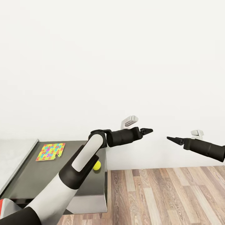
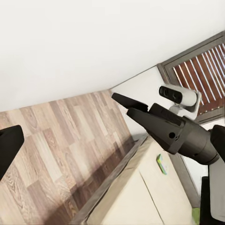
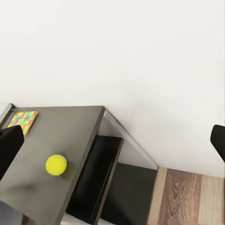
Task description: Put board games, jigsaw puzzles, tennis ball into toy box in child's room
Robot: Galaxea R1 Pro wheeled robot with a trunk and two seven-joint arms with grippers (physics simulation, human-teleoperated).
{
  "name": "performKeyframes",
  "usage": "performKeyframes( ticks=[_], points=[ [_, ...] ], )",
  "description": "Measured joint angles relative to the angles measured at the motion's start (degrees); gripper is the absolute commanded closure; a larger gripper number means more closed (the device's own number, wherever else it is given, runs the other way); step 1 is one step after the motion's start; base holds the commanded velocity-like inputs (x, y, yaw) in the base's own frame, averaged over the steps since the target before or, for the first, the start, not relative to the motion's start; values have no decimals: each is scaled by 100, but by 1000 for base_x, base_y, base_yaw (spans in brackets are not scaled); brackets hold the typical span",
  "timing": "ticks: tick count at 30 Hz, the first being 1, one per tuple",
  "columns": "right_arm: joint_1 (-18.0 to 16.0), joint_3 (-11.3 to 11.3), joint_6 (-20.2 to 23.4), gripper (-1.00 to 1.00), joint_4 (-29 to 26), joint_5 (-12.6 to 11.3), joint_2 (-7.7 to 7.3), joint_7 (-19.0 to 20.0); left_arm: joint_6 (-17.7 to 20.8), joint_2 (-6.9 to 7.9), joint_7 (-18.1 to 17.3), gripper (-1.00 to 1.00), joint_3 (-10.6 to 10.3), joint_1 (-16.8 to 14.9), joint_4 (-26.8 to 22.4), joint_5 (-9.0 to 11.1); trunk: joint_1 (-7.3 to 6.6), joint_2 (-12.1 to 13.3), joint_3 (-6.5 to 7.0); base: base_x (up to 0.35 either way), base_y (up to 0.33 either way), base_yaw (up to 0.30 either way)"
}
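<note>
Yellow tennis ball on table, below left arm.

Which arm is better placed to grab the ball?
Left, likely: its tool hangs just past the table edge near the ball; the right tool is farther out over the floor.

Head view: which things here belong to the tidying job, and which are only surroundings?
For the job:
- jigsaw puzzle on the table's dark wing
- tennis ball near that wing's edge

Only surroundings:
- wooden floor
- white wall
</note>
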Motion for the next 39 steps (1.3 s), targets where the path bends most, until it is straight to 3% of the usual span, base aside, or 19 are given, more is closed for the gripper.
performKeyframes(
  ticks=[9, 22, 31, 39],
  points=[
    [0, 0, 0, -100, 0, 0, 1, 0, 0, 25, -5, -100, 81, 117, 1, 3, 0, 0, 73, 0, 0, -186],
    [0, 0, 0, -100, 0, 0, 1, -1, 11, 128, 9, -100, 389, 215, 7, 19, 0, 0, 179, 0, 0, -186],
    [0, 0, 0, -100, 0, 0, 1, -2, 10, 179, 30, -100, 852, 314, 95, -5, 0, 1, 252, 0, 0, -186],
    [0, 0, 0, -100, 0, 2, 1, 0, 32, 241, -7, -100, 1102, 332, 491, 48, 0, 1, 317, 0, 0, -186]
  ],
)
